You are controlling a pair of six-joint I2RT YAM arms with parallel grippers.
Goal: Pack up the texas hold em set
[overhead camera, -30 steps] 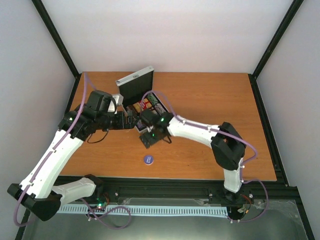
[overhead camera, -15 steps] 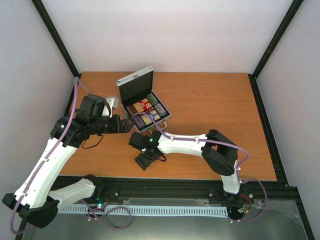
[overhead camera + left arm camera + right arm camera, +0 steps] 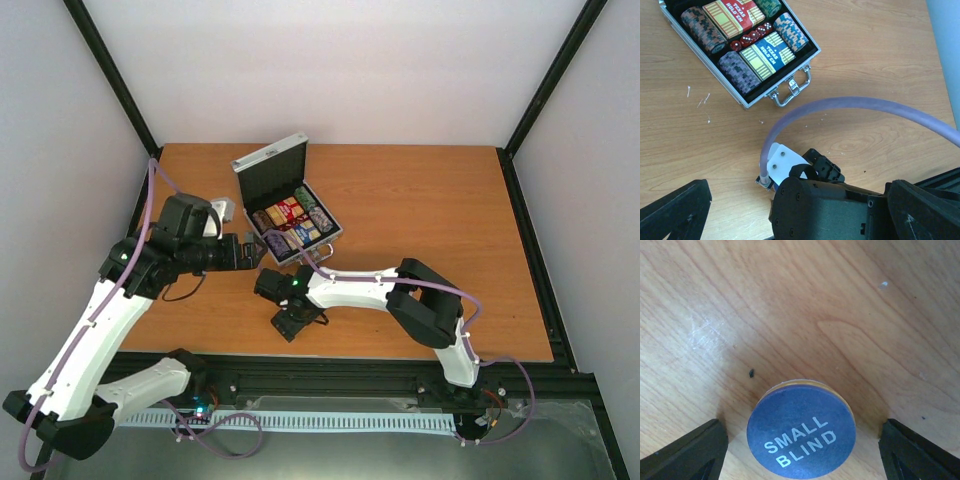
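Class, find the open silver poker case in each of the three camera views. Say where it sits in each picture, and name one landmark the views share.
Top external: the silver case is at the table's far left-centre, with its lid raised.
Left wrist: it is in the upper left, cut off by the top edge, with its handle pointing toward the lower right.
Right wrist: not in it; only the blue disc shows.
Shared landmark: the wooden table.

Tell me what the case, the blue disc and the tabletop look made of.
Case: looks like aluminium, going by the silver metallic rim and shiny handle; the black lining is likely foam or felt.
Blue disc: probably plastic, with a matte face, white print and a yellowish layer beneath.
Tabletop: wood grain, semi-matte; veneer or laminate, cannot tell which.
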